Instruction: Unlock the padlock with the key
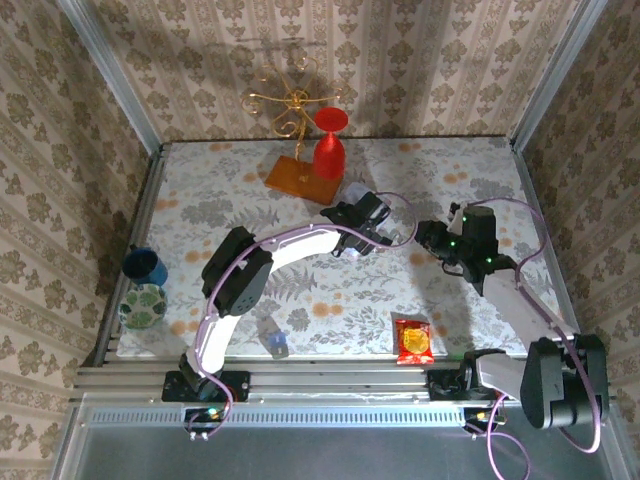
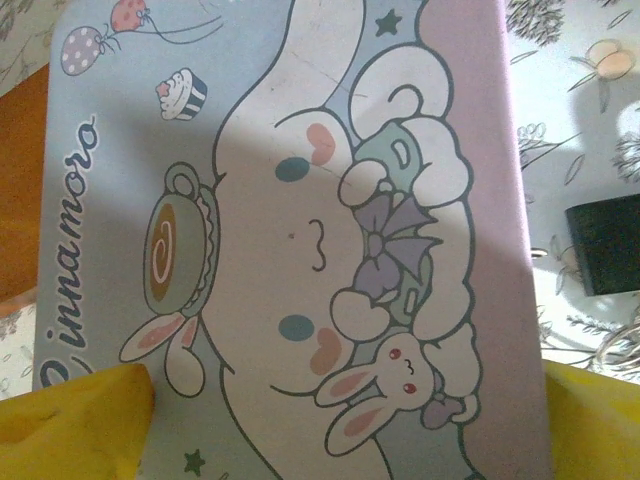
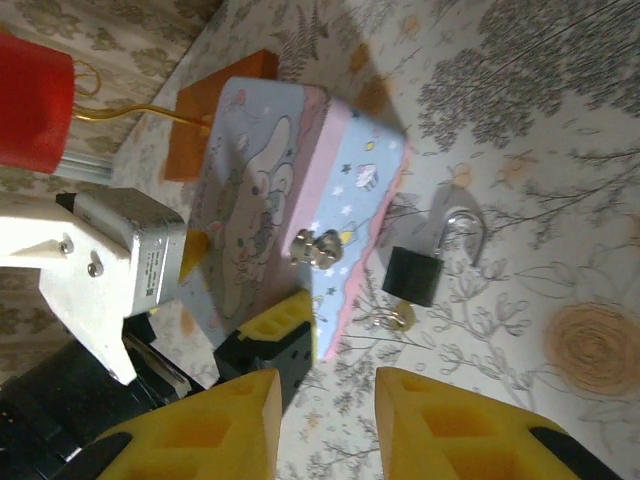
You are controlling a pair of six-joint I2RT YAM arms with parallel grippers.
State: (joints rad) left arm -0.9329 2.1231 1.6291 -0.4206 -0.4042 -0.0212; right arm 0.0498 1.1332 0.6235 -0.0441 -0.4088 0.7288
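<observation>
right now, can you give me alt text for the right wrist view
A small black padlock with a silver shackle lies on the floral table beside a pastel cartoon tin box, which the yellow left fingers straddle. The right fingers, apart and empty, hover in the foreground.

**Workcell overview: both arms are reaching across the floral table (image 1: pixel 250 180).**
The left gripper (image 1: pixel 362 222) and right gripper (image 1: pixel 440 243) are facing each other mid-table; a red goblet (image 1: pixel 330 140) is hanging upside down from a gold wire stand (image 1: pixel 290 178); a snack packet (image 1: pixel 413 340) is lying front-right.
</observation>
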